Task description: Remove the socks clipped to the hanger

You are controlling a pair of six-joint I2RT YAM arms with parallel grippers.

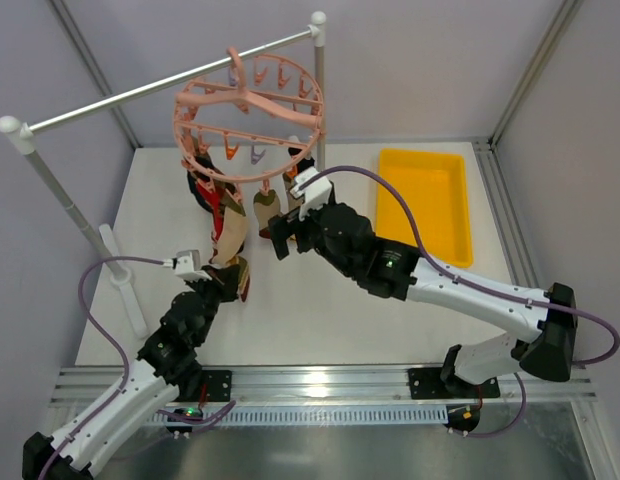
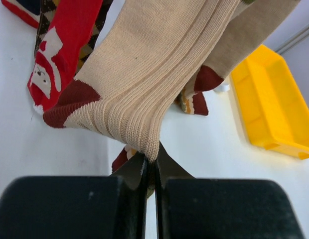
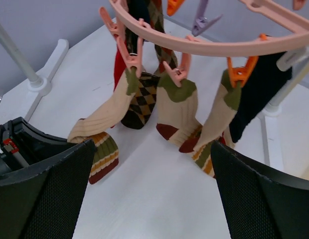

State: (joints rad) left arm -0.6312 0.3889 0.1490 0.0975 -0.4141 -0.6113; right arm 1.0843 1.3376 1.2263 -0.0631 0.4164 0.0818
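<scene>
Left wrist view, bottom centre: left gripper (image 2: 150, 162) is pinching the tan sock (image 2: 159, 74), jaws closed; pulling steadily from its clip (image 3: 129, 52) looks wisest. Right gripper (image 3: 153, 169): jaws gaping, empty.

Tan ribbed knit sock (image 2: 154, 74) is soft matt cloth with coarse raised ribs; red knit sock with white figure (image 2: 57, 55) is finer-knit matt cloth. Round salmon-pink plastic hanger (image 3: 204, 47) and orange plastic clip (image 3: 237, 74) are smooth with a slight sheen, yellow plastic tray (image 2: 274, 99) smooth and glossy, grey metal rail (image 1: 160, 82) smooth and shiny. White table (image 1: 330, 310) smooth matt; right gripper (image 3: 152, 159) fingers (image 3: 45, 199) black, matt, fine meshed texture.
</scene>
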